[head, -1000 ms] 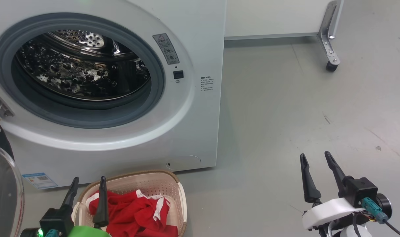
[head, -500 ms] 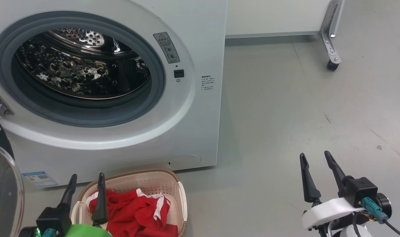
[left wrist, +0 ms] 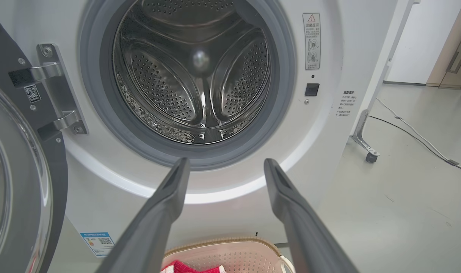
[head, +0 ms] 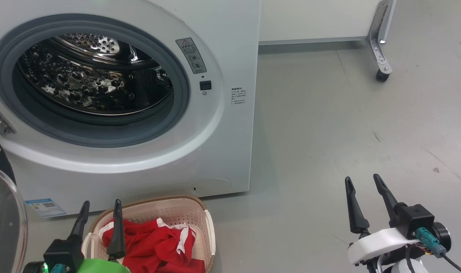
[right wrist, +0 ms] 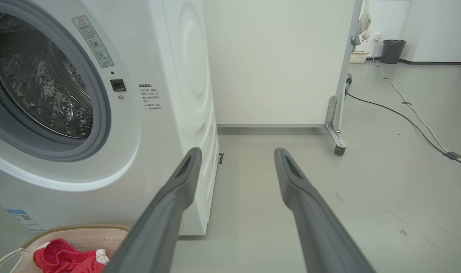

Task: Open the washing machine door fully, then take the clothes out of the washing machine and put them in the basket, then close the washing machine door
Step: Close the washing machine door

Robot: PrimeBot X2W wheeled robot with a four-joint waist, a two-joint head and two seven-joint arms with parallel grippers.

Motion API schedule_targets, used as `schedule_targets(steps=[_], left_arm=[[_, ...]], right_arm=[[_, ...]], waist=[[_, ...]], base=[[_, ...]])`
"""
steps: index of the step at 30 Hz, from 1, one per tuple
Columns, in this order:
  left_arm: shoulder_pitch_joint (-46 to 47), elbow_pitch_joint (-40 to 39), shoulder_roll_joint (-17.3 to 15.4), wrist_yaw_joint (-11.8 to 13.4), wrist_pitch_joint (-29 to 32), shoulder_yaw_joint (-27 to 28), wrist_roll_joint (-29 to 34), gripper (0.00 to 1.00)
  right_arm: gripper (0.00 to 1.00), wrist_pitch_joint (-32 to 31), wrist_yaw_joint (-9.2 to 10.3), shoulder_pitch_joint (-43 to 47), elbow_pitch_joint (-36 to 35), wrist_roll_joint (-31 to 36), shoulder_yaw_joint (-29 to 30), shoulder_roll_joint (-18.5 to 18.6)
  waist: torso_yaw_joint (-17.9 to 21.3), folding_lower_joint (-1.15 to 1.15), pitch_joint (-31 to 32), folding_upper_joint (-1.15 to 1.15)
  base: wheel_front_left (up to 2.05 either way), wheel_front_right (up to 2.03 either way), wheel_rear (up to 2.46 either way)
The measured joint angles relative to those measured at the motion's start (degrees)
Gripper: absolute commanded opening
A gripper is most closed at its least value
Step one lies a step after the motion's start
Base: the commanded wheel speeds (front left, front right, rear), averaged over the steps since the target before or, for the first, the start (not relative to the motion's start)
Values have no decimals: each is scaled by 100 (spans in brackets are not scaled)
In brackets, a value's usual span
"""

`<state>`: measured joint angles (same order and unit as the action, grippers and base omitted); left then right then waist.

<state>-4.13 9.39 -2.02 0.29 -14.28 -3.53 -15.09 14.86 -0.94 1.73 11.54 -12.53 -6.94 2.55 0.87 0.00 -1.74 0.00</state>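
The white washing machine (head: pixel 223 125) stands with its steel drum (head: pixel 90 79) bare of fabric. Its door (head: pixel 5 223) hangs swung open at the far left, black rim and clear glass bowl (left wrist: pixel 10 178) showing. On the floor in front sits the cream basket (head: pixel 177 208) holding the red clothes (head: pixel 154 246) with white trim. My left gripper (head: pixel 101 206) is open, hovering over the basket's left end with nothing between its fingers. My right gripper (head: pixel 361 181) is open above bare floor, well right of the machine.
A white panel on a metal bracket with a caster wheel (head: pixel 382 76) stands behind the machine to the right. Cables (right wrist: pixel 405 113) run over the grey floor further back, near a dark bin (right wrist: pixel 391 51).
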Motion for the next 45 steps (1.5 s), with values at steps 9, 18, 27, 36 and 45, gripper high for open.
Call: schedule_targets(steps=[9,18,27,36,45], left_arm=[[-26,0,-3,63,0,-26,0,100],[-52,1,-5,120,0,-46,0,100],[-55,-4,-7,126,0,-49,-56,100],[-55,-30,-8,152,0,-48,-63,100],[-55,-63,-10,169,0,-99,-63,100]], right_arm=[[100,0,0,1,13,0,-7,-2],[100,0,0,1,30,-1,-7,-3],[100,0,0,1,54,-2,-11,-3],[100,0,0,1,55,-2,-3,-4],[100,0,1,3,57,-3,21,-5]], waist=[[-7,0,0,0],[-48,0,-3,0],[-68,0,6,0],[-103,0,10,0],[-182,0,47,0]], base=[[-33,33,0],[-69,69,0],[-104,104,0],[-95,95,0],[-59,59,0]])
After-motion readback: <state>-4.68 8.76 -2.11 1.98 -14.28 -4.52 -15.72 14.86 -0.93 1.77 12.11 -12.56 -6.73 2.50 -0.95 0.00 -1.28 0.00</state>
